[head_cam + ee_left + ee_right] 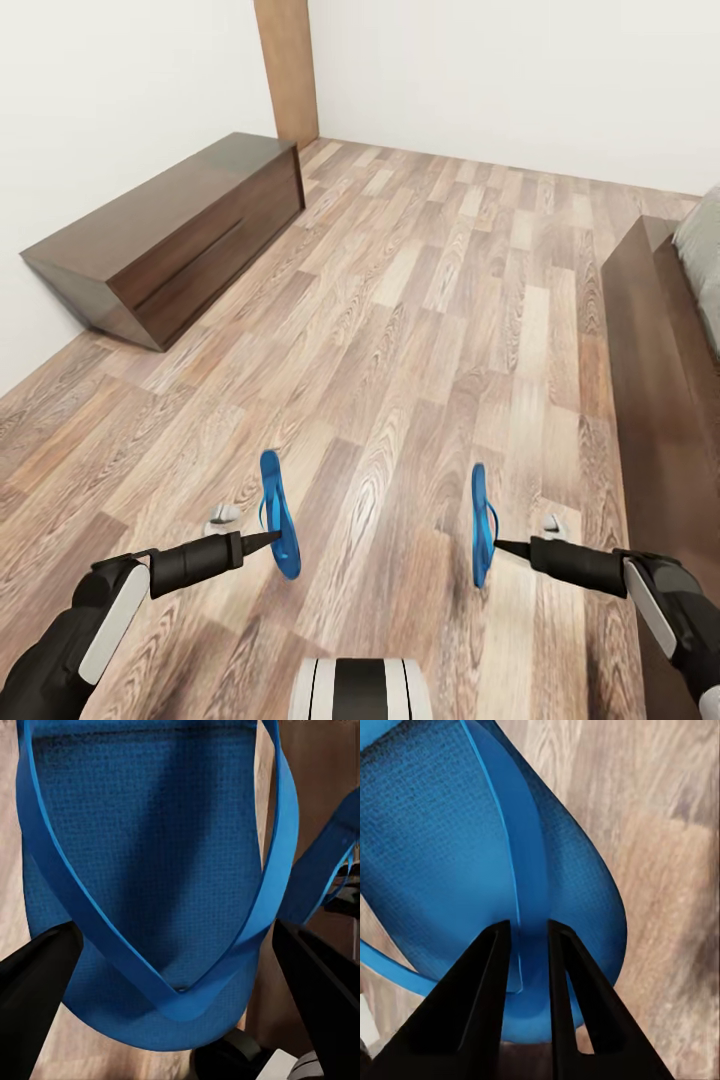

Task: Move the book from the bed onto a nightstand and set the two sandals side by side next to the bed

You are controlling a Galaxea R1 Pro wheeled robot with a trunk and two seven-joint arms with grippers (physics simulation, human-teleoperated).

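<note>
Blue sandals hang low in frame, left sandal (279, 514) in the left gripper (268, 541), right sandal (482, 524) by its strap in the right gripper (502, 547), fingers closed, so a thin-strap pinch might slip before reaching the bed (668, 330).

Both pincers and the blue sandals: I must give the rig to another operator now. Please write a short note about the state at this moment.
Left pincer: shut on one bright blue flat flip-flop sandal, held on edge above the wood-plank floor.
Right pincer: its fingers pinch the thong strap of the other blue sandal, also on edge.
The dark-framed bed with the off-white mattress is at the robot's right; a long low dark-wood bench stands at the left wall.
Done: both sandals picked up.
Left: set them side by side next to the bed, then move the book to a nightstand.
</note>
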